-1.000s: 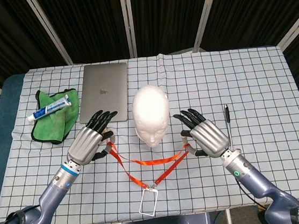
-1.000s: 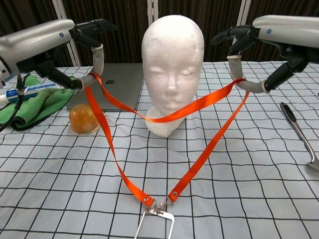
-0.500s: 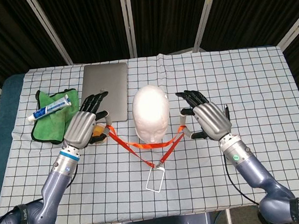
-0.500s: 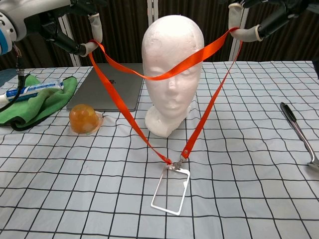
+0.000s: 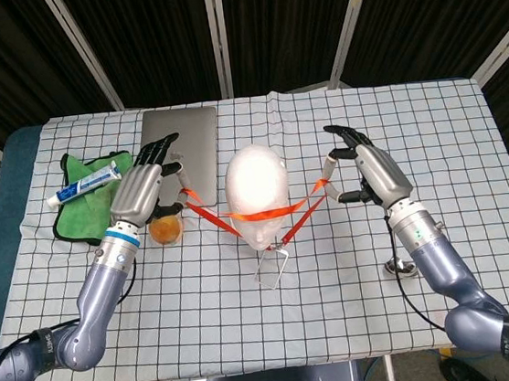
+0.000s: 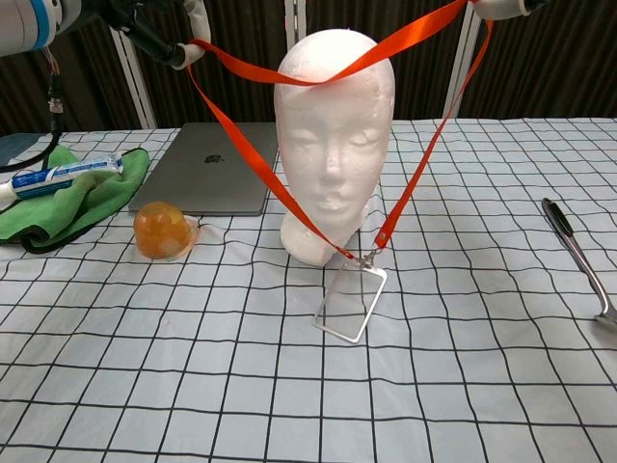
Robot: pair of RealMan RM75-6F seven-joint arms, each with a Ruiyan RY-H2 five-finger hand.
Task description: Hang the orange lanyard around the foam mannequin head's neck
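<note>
The white foam mannequin head [image 5: 255, 183] [image 6: 333, 145] stands upright mid-table, facing me. The orange lanyard [image 5: 255, 214] [image 6: 333, 69] is stretched wide between both hands, its upper strand lying across the top front of the head. Its two lower strands run down in front of the face to a clip, where the clear badge holder [image 5: 272, 266] [image 6: 349, 303] hangs tilted at the head's base. My left hand [image 5: 144, 188] [image 6: 162, 27] pinches the strap left of the head. My right hand [image 5: 366, 170] [image 6: 501, 6] pinches it on the right, mostly cut off in the chest view.
A closed grey laptop [image 5: 181, 151] [image 6: 207, 178] lies behind and left of the head. An orange ball [image 5: 164, 228] [image 6: 161, 231] sits under my left hand. A toothpaste tube on a green cloth [image 5: 86, 208] [image 6: 67, 198] lies far left. A metal tool [image 6: 578, 258] lies at the right.
Both hands rose and moved back, carrying the strap from neck height up to the crown. The badge holder was dragged from the table's front to the head's base.
</note>
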